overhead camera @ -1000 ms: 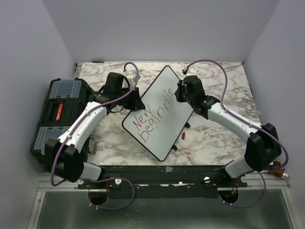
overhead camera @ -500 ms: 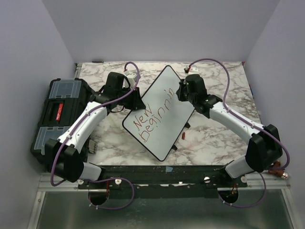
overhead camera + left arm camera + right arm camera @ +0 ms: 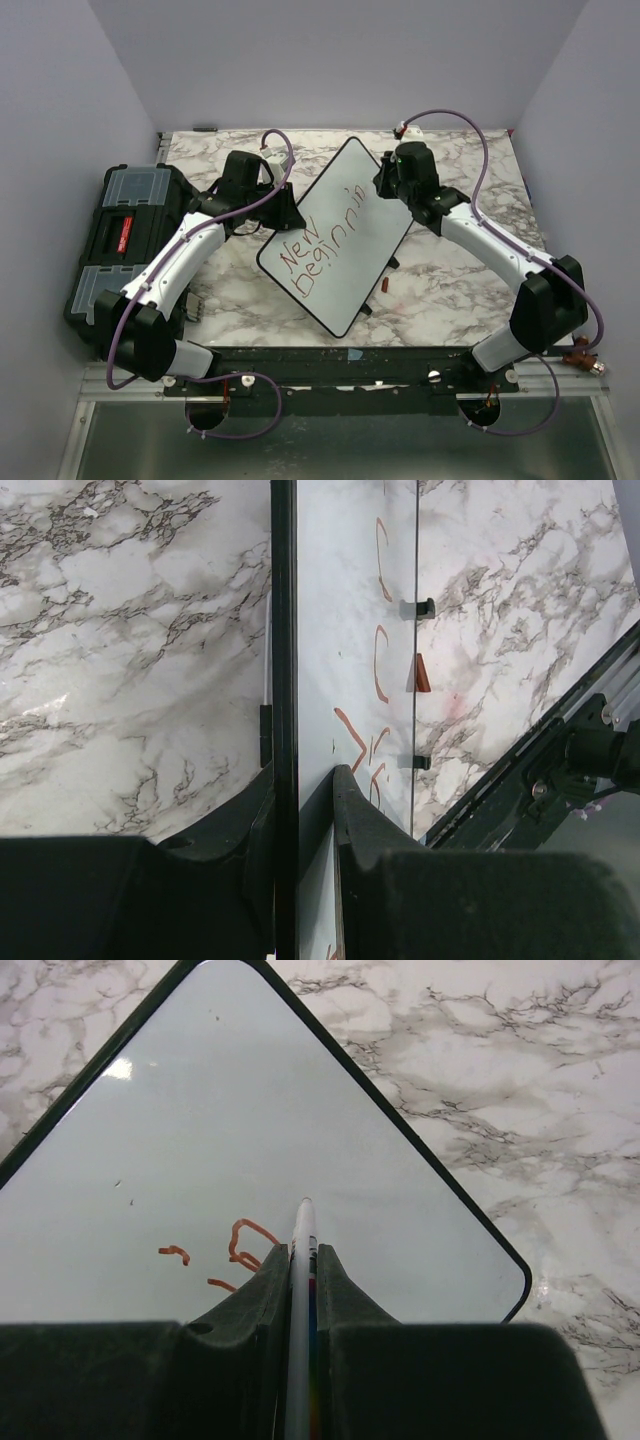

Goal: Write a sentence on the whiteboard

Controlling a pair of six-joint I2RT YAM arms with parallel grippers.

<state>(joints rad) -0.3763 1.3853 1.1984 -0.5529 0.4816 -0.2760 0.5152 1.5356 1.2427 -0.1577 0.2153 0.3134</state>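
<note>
Marbled tabletop (image 3: 450,290) boxed in by plain pale walls (image 3: 330,60) carries the whiteboard (image 3: 345,185), lying diagonally between the two tools, with a black toolbox (image 3: 125,240) behind the left one. The left gripper (image 3: 300,780) pinches the board's framed edge. The right gripper (image 3: 303,1255) is clamped on a white marker (image 3: 303,1225), whose tip sits over the board just ahead of its fingers, beside the red sentence (image 3: 320,250).

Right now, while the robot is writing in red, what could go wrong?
The left tool pinches only the thin edge of the whiteboard, so marker pressure might swing the board and bend the letters. The sentence nears the far edge, so the word may run out of room.
</note>
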